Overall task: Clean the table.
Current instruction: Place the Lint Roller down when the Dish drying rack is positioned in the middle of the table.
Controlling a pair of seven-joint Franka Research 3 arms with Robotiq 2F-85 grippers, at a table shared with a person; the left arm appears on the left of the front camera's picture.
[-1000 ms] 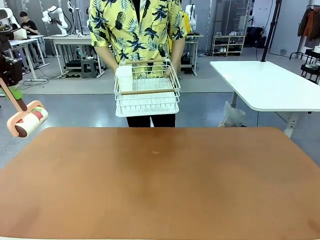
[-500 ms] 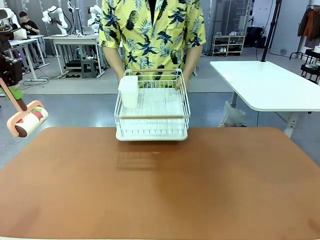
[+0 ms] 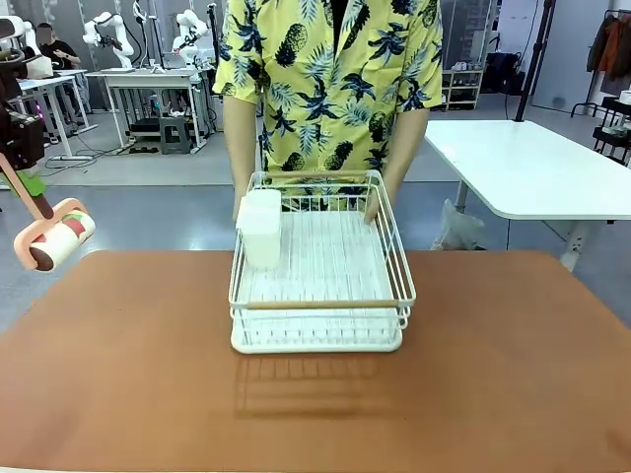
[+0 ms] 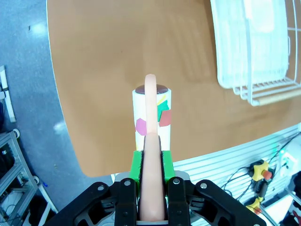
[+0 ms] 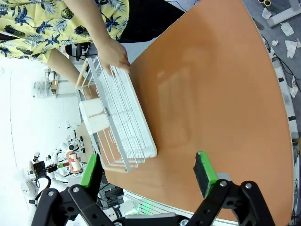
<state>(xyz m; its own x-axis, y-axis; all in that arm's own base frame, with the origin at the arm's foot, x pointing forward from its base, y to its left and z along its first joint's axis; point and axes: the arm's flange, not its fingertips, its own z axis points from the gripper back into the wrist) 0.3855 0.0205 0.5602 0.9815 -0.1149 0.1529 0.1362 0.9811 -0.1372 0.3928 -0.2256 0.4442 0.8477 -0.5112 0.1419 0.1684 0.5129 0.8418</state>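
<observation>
The reddish-brown table [image 3: 513, 374] spreads across the front view. At its far left, off the table's edge and above the floor, my left gripper [image 3: 28, 182] is shut on the pink handle of a lint roller [image 3: 57, 235]. In the left wrist view the green pads of that gripper [image 4: 151, 162] clamp the handle, and the roller's white drum [image 4: 140, 113] hangs over the table [image 4: 103, 56]. A person in a yellow shirt holds a white wire dish rack [image 3: 315, 271] by its far end, low over the table's middle. My right gripper [image 5: 146, 172] is open, high above the table [image 5: 211, 94].
A white box [image 3: 261, 229] sits in the rack's left side. The rack [image 5: 117, 127] and the person's hand [image 5: 115, 54] show in the right wrist view. A white-topped table [image 3: 532, 163] stands at the back right. Cables and plugs [image 4: 261, 172] lie below the table's near edge.
The person has stepped up and brought the dish rack down and forward, from waist height to low over the table's middle. My left gripper and the roller have not moved.
</observation>
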